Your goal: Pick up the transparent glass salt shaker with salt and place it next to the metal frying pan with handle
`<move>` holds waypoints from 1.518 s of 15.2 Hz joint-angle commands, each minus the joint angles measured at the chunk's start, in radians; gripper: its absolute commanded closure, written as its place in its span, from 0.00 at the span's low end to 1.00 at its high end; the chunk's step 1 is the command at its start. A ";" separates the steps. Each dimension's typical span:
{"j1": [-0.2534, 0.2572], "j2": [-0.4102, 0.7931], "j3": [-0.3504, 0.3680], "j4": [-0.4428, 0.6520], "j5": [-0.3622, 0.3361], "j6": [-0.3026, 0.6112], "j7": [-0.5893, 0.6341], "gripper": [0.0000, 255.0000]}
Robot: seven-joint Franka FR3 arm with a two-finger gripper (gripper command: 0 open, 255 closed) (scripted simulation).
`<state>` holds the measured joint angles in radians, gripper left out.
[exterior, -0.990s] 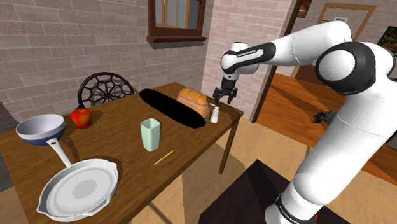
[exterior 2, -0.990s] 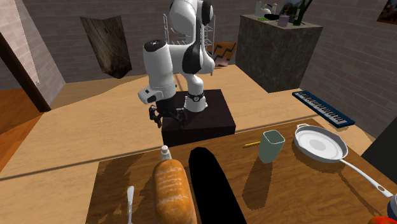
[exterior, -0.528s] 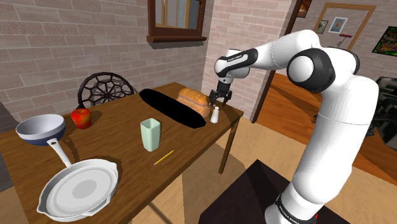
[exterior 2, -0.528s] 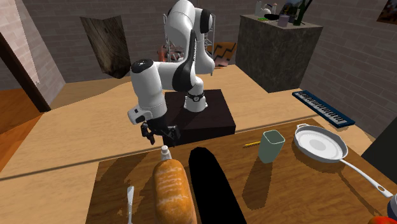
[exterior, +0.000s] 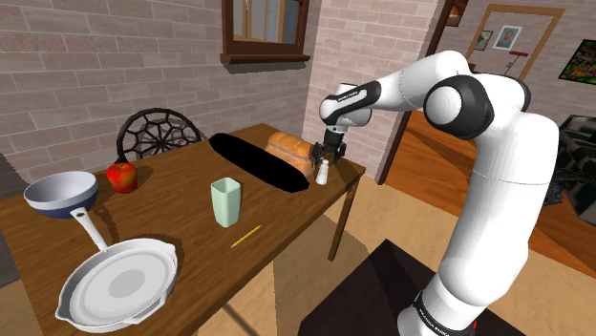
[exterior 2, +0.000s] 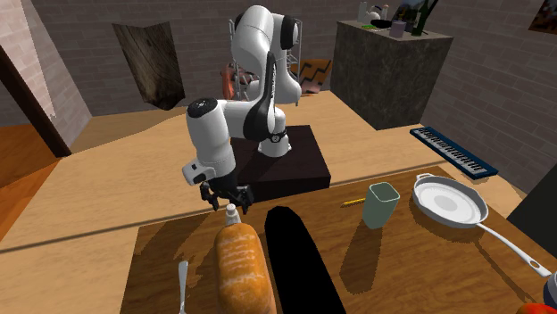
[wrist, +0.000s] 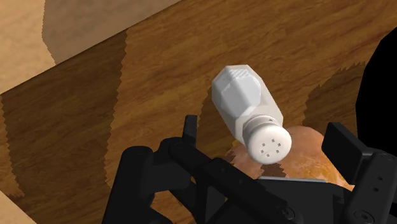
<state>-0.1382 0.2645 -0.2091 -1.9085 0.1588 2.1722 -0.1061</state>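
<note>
White and grey is how the salt shaker (wrist: 245,105) is looking here, with a round cap full of little holes. It is standing upright near the corner of the brown wooden table (exterior: 287,215), just beside a loaf of bread (exterior: 289,148). The black gripper (wrist: 265,129) is hanging right over it. Its two fingers are standing wide apart, one on each side of the shaker. They are not touching it, so the gripper is holding nothing.

The frying pan (exterior: 122,284) is lying well apart from the shaker, at the other end of the table. A pale green cup (exterior: 225,201) is standing between them.

I am guessing the shaker is going to feel light and hard. It is not going to squash. If it is glass, it is going to be smooth and slippery. It could break if it is falling off the table edge, which is near. It is small and narrow too, so a bump from one finger could be tipping it over.

The best place for grabbing looks like the flat sides of the body, below the cap. The cap is round and narrower, so the fingers could be slipping off there. Both fingers should be squeezing in at once.
</note>
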 commanded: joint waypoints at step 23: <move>0.002 -0.044 -0.005 0.050 -0.018 -0.092 0.016 1.00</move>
<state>-0.1346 0.2252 -0.2128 -1.8655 0.1428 2.0927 -0.0893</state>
